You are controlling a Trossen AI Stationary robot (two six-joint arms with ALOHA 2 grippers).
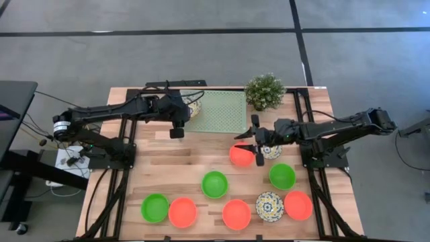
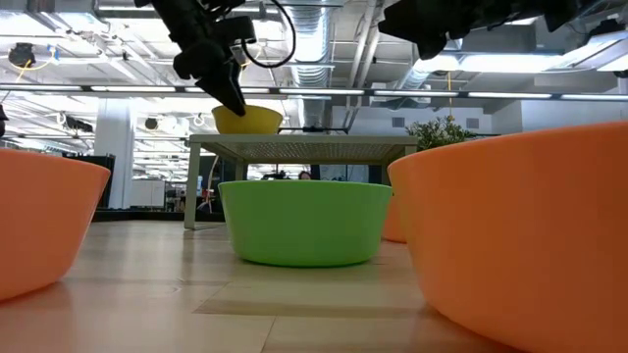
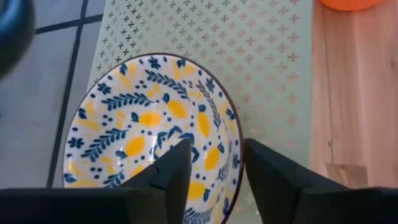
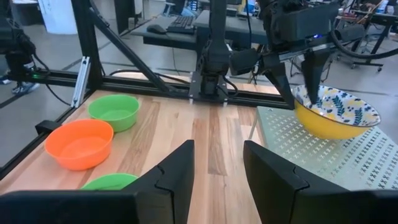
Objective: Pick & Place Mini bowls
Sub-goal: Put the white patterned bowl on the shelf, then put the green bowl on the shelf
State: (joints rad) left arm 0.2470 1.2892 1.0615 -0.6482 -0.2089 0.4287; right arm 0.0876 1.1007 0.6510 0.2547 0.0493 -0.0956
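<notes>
A white mini bowl with a blue-yellow pattern (image 3: 149, 124) sits on its base on a raised green perforated mat (image 1: 225, 111) at the far side of the table. My left gripper (image 3: 217, 162) is open over this bowl's near rim, slanting down. One finger stands inside the rim and one outside, with a gap to each. My right gripper (image 1: 245, 140) hovers open and nearly level above a red-orange bowl (image 1: 240, 156) and a second patterned bowl (image 1: 271, 152). There is nothing between its fingers (image 4: 217, 168). Several more green, red-orange and patterned bowls stand on the wood near the front edge.
A small potted plant (image 1: 265, 91) stands to the right of the mat at the far edge. Green bowls (image 1: 215, 183) (image 1: 282, 176) sit mid-table. A row of bowls lines the near edge (image 1: 236, 214). Bare wood lies between the mat and the mid-table bowls.
</notes>
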